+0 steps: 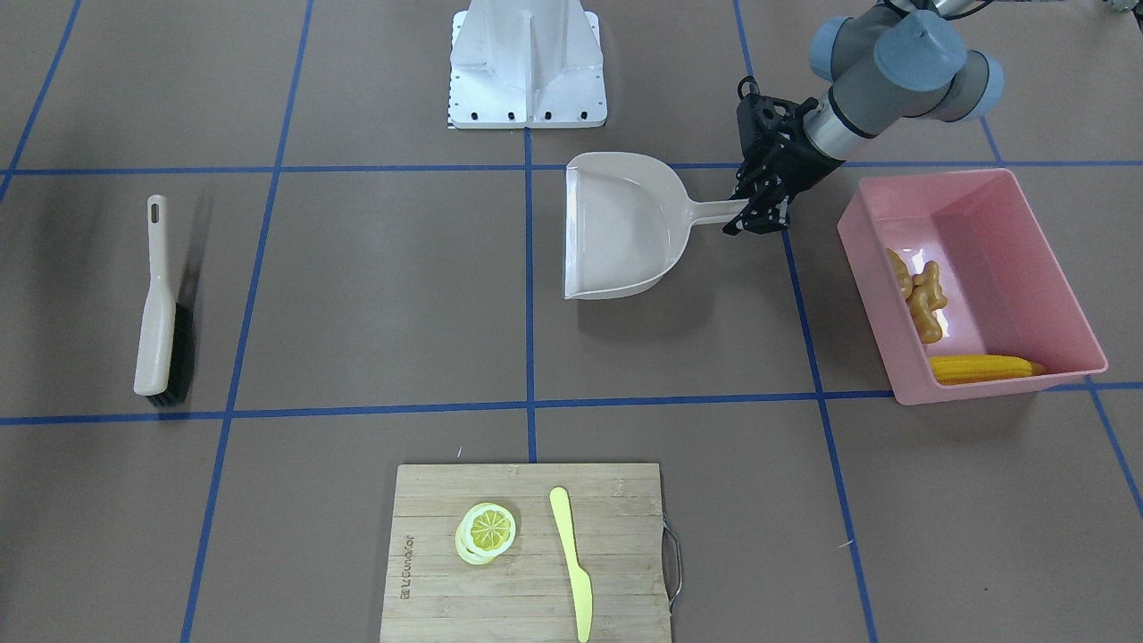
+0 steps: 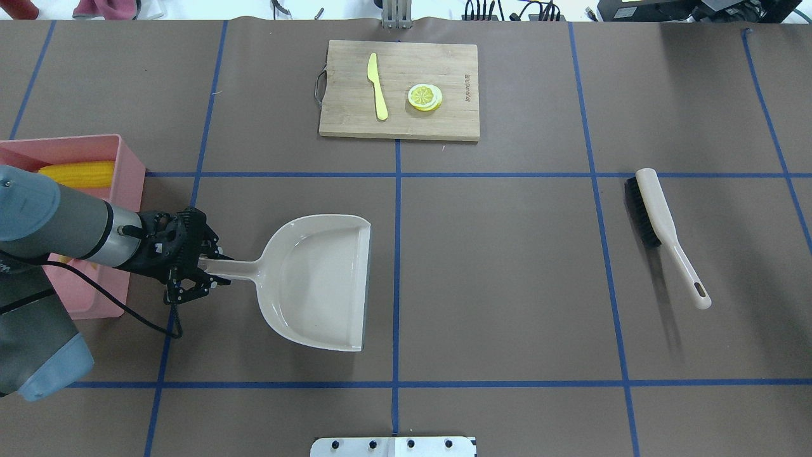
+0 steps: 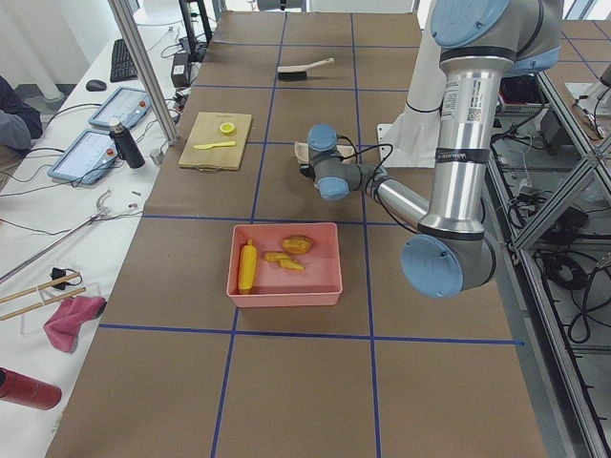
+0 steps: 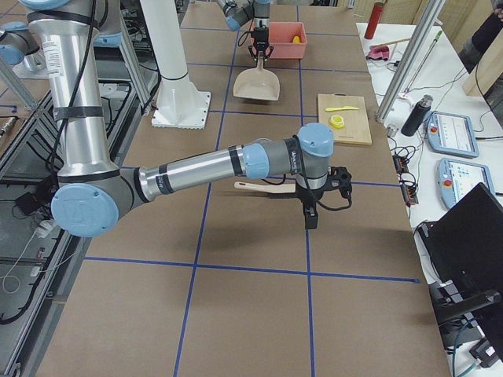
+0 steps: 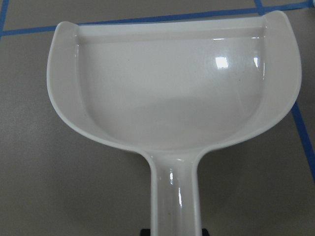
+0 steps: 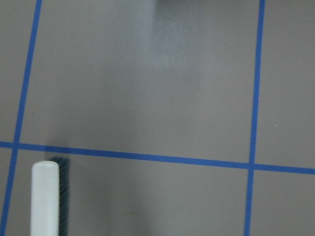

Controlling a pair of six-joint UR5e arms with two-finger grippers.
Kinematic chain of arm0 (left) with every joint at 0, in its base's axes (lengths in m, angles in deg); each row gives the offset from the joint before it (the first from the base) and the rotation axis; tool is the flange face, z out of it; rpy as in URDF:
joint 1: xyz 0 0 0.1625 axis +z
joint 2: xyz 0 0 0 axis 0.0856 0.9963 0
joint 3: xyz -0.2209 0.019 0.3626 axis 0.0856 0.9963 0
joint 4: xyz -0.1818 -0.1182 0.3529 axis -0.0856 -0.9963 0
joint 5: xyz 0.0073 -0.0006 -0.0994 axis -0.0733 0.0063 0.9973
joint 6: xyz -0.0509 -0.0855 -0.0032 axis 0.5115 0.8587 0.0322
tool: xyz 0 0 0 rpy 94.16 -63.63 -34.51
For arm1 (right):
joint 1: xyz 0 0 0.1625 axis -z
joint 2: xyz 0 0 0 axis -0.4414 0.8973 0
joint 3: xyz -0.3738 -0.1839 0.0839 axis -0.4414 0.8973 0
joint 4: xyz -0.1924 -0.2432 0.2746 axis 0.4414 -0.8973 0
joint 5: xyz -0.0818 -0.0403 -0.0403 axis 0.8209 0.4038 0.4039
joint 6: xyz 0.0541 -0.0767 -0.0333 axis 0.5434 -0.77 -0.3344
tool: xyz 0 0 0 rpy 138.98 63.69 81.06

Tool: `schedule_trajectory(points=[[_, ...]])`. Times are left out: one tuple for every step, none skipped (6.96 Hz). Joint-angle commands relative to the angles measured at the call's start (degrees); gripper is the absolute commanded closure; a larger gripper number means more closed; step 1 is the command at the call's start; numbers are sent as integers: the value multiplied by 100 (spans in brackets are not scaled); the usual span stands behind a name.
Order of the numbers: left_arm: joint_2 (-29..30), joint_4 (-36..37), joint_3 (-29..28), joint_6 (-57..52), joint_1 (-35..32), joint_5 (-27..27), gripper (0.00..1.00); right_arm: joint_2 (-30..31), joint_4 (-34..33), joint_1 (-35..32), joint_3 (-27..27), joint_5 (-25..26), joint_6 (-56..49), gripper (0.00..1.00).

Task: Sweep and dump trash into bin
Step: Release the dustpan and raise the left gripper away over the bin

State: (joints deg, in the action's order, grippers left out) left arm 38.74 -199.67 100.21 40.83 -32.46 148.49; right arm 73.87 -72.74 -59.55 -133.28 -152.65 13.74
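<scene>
The right gripper hangs over the brown table on the near side of the cutting board, pointing down; it is open. A brush lies beside its wrist. On the board lie 1 knife and 1 lemon slice. Beyond the board, toward the robot, the dustpan is held up off the table, with the left gripper at its handle. Farther beyond stands the pink bin, a corn cob showing inside.

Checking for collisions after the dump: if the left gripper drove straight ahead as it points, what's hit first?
The dustpan: its handle runs straight ahead from the left gripper into the empty scoop. It already touches.
</scene>
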Motion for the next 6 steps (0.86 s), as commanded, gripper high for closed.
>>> schedule_trajectory(points=[[157, -27, -164, -36, 2, -108, 100, 140, 34, -232, 144, -124, -124, 0], [210, -27, -217, -45, 28, -135, 100, 166, 52, -389, 422, -124, -368, 0], [333, -18, -313, -54, 28, -144, 100, 184, 52, -513, 651, -211, -814, 0], [403, -9, -392, -54, 37, -144, 100, 210, 60, -505, 845, -221, -802, 0], [500, 0, -532, -54, 37, -144, 100, 271, 69, -514, 786, -247, -819, 0], [536, 8, -586, -54, 37, -152, 91, 272, 69, -514, 733, -239, -828, 0]])
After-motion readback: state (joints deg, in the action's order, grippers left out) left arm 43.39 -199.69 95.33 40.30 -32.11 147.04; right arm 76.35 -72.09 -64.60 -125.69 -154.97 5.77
